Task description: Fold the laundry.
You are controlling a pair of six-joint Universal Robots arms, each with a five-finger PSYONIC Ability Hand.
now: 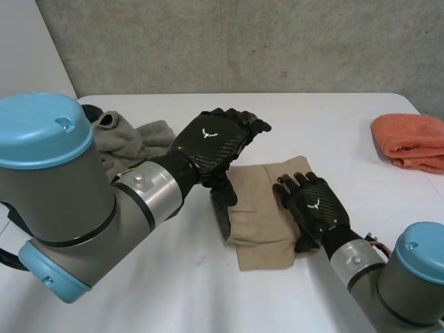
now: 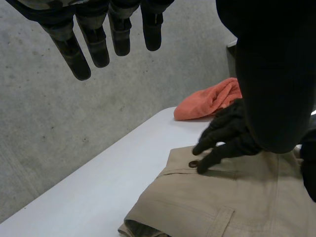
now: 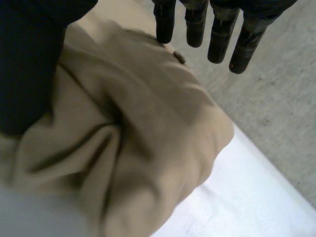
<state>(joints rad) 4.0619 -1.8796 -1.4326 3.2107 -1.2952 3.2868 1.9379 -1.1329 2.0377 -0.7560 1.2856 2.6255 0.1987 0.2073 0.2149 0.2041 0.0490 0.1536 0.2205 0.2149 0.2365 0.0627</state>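
We had the tan garment [image 1: 260,208] folded in the middle of the surface [image 1: 312,118]. Our right hand [image 1: 316,205] lay on it with fingers straight and flat, likely to pin the fold. Our left hand [image 1: 211,142] hovered above the garment's left edge, fingers loose, holding nothing, probably ready to smooth. The grey cloth [image 1: 135,139] and orange towel [image 1: 413,139] lay well apart.
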